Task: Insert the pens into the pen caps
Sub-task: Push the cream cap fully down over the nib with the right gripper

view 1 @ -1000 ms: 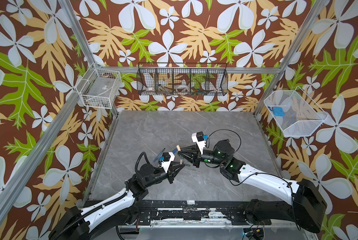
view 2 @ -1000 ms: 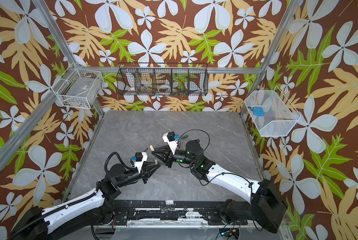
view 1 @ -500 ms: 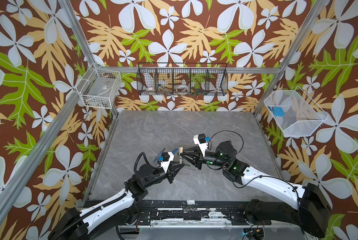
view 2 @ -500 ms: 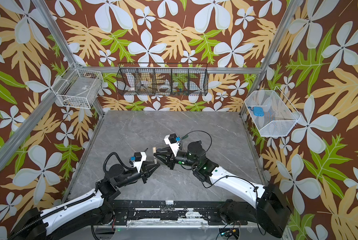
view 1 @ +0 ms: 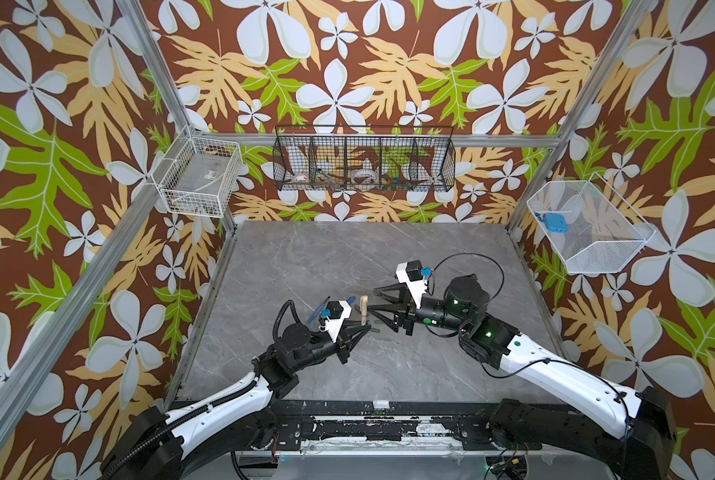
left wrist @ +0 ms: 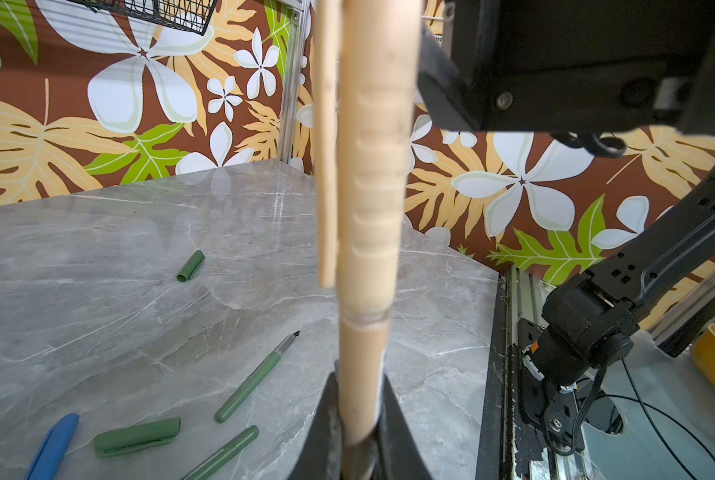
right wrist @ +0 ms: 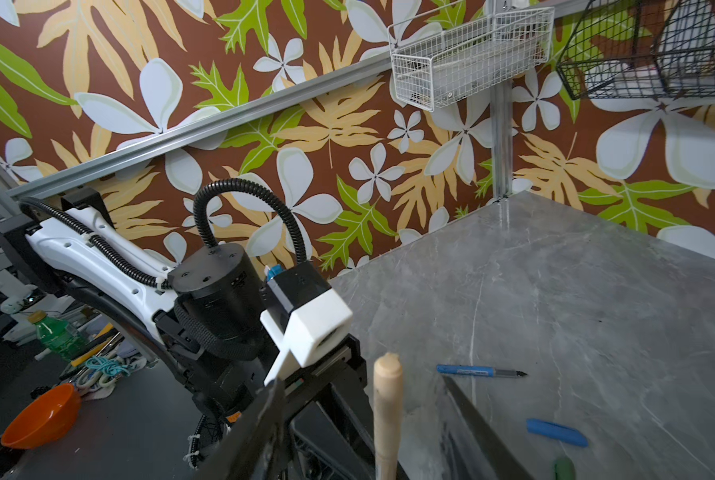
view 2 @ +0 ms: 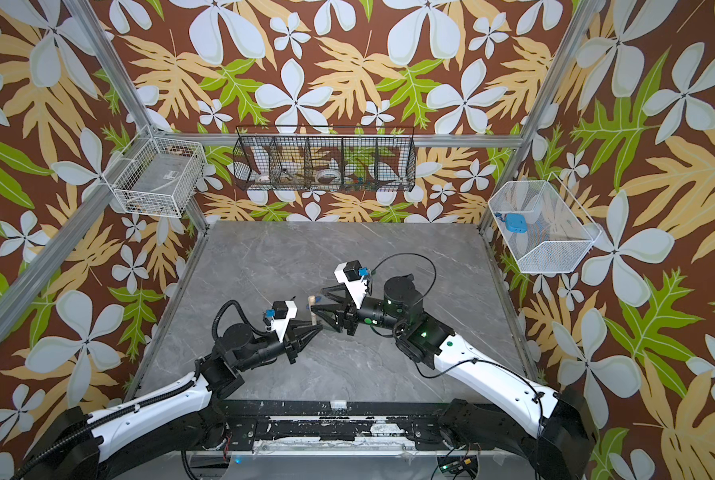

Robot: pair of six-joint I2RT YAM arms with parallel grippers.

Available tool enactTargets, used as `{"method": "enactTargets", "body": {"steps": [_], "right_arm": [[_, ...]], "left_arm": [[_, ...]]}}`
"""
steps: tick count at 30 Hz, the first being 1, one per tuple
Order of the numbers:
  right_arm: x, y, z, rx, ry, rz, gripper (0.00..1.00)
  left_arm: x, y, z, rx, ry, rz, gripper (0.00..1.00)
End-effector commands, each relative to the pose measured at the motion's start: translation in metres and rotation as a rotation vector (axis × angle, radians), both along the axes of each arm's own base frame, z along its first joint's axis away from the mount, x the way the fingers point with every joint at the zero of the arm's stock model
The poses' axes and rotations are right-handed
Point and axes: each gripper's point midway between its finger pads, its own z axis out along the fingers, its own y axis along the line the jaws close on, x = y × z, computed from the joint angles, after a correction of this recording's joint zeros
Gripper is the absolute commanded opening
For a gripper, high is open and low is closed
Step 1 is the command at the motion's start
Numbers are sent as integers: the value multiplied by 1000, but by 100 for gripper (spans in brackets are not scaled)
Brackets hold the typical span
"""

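My left gripper (left wrist: 360,415) is shut on the lower barrel of a tan pen (left wrist: 362,374), which stands upright with its tan cap (left wrist: 372,166) on the upper end. In both top views the capped tan pen (view 1: 363,309) (view 2: 312,309) sits between the two grippers. My right gripper (right wrist: 362,386) is open, its fingers on either side of the tan cap (right wrist: 387,374) and apart from it. On the table lie two green pens (left wrist: 252,382) (left wrist: 223,453), two green caps (left wrist: 190,266) (left wrist: 137,436), a blue pen (right wrist: 478,371) and a blue cap (right wrist: 555,432).
A black wire basket (view 1: 364,162) hangs on the back wall, and white wire baskets hang at the left (view 1: 198,178) and right (view 1: 588,232). The grey marble table (view 1: 347,257) is bare toward the back. An orange bowl (right wrist: 40,415) lies beyond the table's edge.
My right gripper has opened and let go of the tan cap, which stays on the pen. The left gripper has kept its hold and barely moved.
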Motion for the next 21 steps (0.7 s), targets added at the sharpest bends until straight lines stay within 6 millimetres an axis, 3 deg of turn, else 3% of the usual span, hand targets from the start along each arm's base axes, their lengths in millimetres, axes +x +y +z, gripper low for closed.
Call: {"method": "enactTargets", "body": {"steps": [1,21], "right_arm": [[3,-1,-16,-89,54,-6,59],[10,23,-15,-69,77,79,51]], "left_arm": [[0,-1,5,-14,-3,-5,0],[3,0,2,3,0,12,0]]}}
